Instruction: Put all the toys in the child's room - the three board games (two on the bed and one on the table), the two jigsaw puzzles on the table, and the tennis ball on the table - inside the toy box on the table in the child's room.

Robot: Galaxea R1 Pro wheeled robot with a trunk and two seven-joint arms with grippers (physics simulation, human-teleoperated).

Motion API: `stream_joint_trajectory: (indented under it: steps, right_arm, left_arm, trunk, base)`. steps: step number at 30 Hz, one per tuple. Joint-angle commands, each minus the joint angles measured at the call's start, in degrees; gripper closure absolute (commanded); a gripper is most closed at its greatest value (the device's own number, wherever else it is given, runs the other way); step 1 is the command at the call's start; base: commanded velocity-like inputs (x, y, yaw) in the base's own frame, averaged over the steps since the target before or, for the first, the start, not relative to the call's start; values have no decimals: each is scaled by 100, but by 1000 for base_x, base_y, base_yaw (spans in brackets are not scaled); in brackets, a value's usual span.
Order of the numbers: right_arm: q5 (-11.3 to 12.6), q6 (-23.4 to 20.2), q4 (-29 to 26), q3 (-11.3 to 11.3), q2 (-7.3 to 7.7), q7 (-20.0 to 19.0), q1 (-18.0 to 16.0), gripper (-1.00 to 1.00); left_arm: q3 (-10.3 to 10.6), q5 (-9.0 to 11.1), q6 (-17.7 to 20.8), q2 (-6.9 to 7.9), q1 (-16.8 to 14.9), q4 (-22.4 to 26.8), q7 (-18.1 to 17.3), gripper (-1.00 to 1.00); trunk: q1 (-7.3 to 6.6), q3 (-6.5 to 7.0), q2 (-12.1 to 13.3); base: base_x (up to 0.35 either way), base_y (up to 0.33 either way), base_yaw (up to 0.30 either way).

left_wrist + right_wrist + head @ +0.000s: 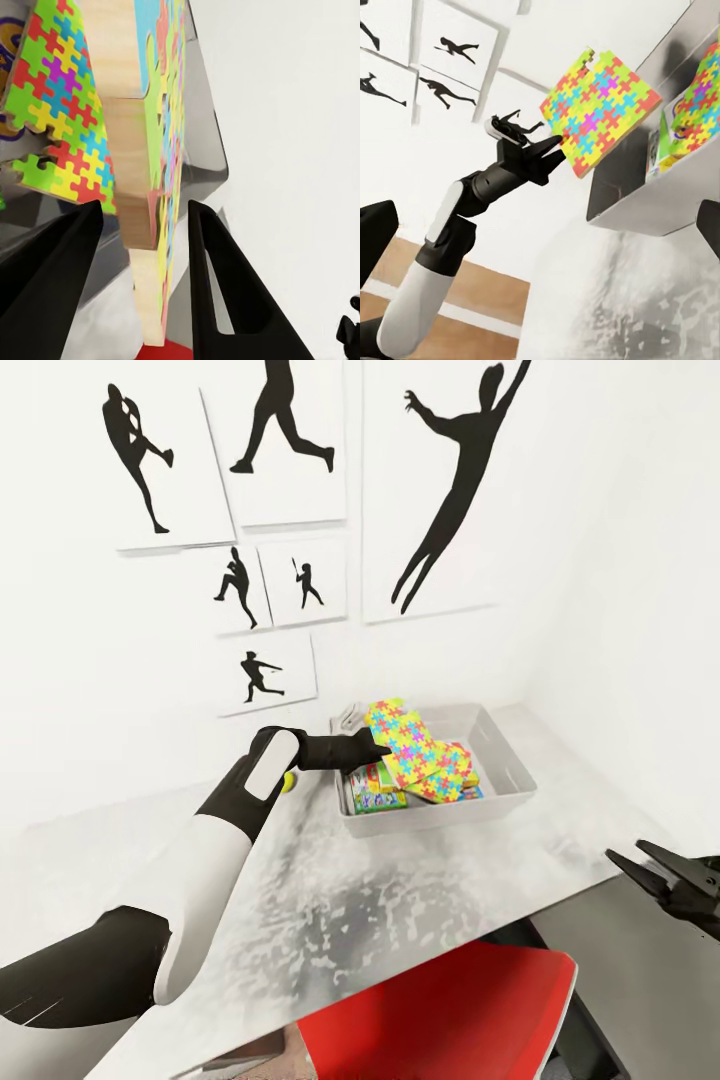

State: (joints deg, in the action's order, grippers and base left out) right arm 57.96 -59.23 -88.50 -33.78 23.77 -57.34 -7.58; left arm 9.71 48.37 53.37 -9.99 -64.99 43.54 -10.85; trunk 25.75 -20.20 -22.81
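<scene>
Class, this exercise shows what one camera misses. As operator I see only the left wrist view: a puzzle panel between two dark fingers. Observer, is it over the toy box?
Observer: Yes. In the head view the held puzzle stands tilted over the left side of the toy box.
Operator: Is anything left outside the box?
Observer: The tennis ball lies on the table, just left of the box.
Operator: And my other arm?
Observer: The right gripper hangs open near the table's right edge, holding nothing.
</scene>
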Motion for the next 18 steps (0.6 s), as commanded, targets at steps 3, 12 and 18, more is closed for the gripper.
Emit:
stream_joint_trajectory:
  steps: [3,12,18]
  right_arm:
    - [-37,-77,-10,-229,3,-728,71,-100]
    - [-72,-77,-18,-764,6,-1332,344,-100]
    - [-75,-77,-11,-785,2,-1349,353,-100]
  left_arm:
    - [81,-47,-2,-1,-5,5,-49,100]
    - [313,-38,-107,-1,-5,16,-49,100]
    - [321,-38,-161,-1,-5,71,-49,100]
  trunk:
    - [3,-38,-11]
    - [3,-123,-11]
    - [3,-180,-11]
  base:
    - [0,0,0]
    - [0,0,0]
    - [0,0,0]
